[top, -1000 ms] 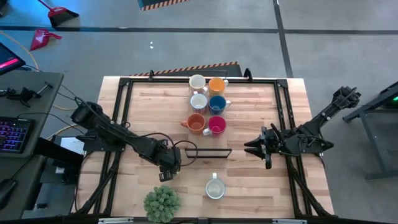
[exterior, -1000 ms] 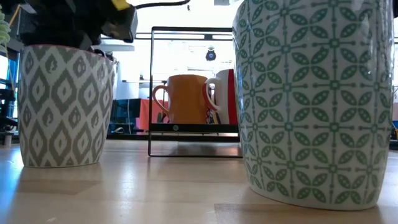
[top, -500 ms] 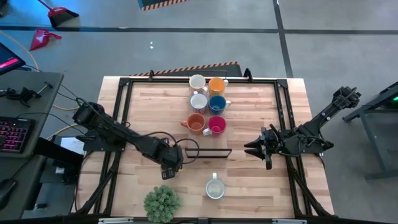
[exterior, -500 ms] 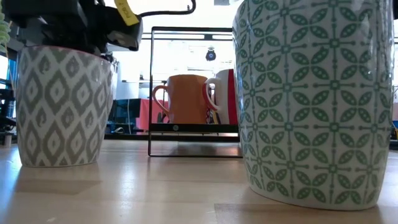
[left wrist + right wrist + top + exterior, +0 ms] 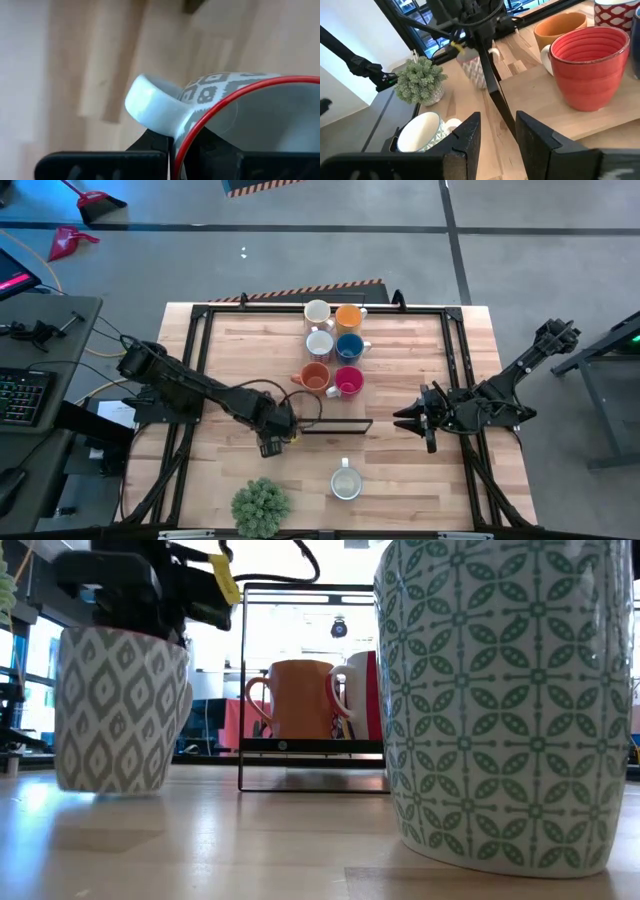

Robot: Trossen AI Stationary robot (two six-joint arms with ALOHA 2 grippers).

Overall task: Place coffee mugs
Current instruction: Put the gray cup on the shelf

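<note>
Since the earlier frames the left gripper (image 5: 272,438) has carried the white ceramic mug with the grey diamond pattern and red rim (image 5: 120,705) away from the near edge and toward the black wire frame (image 5: 335,426), and in the low view the mug now hangs tilted, its base clear of the light wooden worktop (image 5: 400,380). The left wrist view shows the jaws clamped on that mug's rim just beside its handle. Six mugs already stand in a block of two columns at the far side of the worktop: a cream mug (image 5: 317,312) and an orange mug (image 5: 348,316) farthest back, a white mug (image 5: 319,343) and a blue mug (image 5: 349,346) in the middle, and a second orange mug (image 5: 314,377) and a red-pink ribbed mug (image 5: 347,381) nearest the frame. By that count the job looks about three-quarters done, with two mugs left. One is the mug in transit; the other is the white mug with the green leaf pattern (image 5: 345,481), upright and untouched near the front edge, not far from the green spiky plant ball (image 5: 260,506). The right gripper (image 5: 408,417) waits over the right half of the worktop with its jaws apart, holding nothing.
</note>
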